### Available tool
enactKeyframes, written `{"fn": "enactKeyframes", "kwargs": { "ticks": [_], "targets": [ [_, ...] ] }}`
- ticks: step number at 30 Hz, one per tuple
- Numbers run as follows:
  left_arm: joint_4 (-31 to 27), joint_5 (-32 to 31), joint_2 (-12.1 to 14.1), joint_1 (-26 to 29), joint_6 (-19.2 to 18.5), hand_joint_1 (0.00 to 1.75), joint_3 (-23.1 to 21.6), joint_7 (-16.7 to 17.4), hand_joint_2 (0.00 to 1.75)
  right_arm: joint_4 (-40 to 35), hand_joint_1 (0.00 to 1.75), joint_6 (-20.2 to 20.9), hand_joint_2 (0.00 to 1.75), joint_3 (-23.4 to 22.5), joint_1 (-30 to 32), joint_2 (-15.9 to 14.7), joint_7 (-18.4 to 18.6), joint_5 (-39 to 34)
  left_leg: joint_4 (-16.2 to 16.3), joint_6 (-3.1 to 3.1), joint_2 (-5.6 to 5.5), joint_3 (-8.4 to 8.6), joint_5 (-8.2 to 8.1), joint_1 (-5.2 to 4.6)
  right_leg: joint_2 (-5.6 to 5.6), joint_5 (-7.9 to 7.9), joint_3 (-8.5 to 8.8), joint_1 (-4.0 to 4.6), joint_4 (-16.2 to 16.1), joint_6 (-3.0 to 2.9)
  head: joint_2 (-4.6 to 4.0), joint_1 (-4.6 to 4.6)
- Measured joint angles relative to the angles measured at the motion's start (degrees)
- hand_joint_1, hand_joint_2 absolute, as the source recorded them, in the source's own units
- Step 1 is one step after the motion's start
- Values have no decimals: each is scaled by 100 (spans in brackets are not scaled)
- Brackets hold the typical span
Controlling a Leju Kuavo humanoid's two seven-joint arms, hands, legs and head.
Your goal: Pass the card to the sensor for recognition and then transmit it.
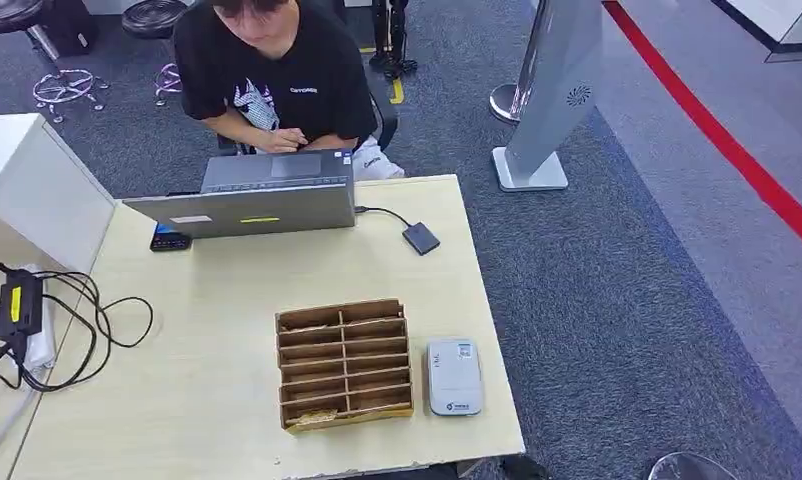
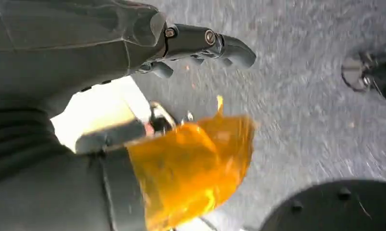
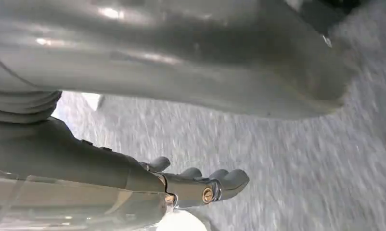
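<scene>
In the left wrist view the left hand hangs over grey carpet, its dark fingers stretched out nearly straight and together, with nothing between them and the thick grey thumb. A crumpled piece of translucent orange film is wrapped around the thumb. In the right wrist view the right hand is likewise over the carpet, its fingers lightly curled at the tips and holding nothing; the view is blurred.

In the head view a pale wooden table stands ahead. Near its front edge sits a brown cardboard organizer divided into narrow slots in two columns; whether any card lies in them is too small to tell. Just beside the organizer, on its right and not touching it, lies the flat grey-white sensor.

At the far side of the table an open grey laptop faces a seated person in a black T-shirt, whose hand rests at its keyboard. A cable runs from the laptop to a small dark box. Black cables and a power adapter lie at the table's left edge beside a white box.
</scene>
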Motion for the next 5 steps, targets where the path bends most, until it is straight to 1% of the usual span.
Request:
{"fn": "enactKeyframes", "kwargs": {
  "ticks": [5],
  "targets": [
    [0,-13,13,7,7,0,-90,-26,175,-2,0,31,0,7,-79,-2,-31,-9,3,0,-1,1,0,0,0,2,1,0,1,0,0,-2]
  ]
}}
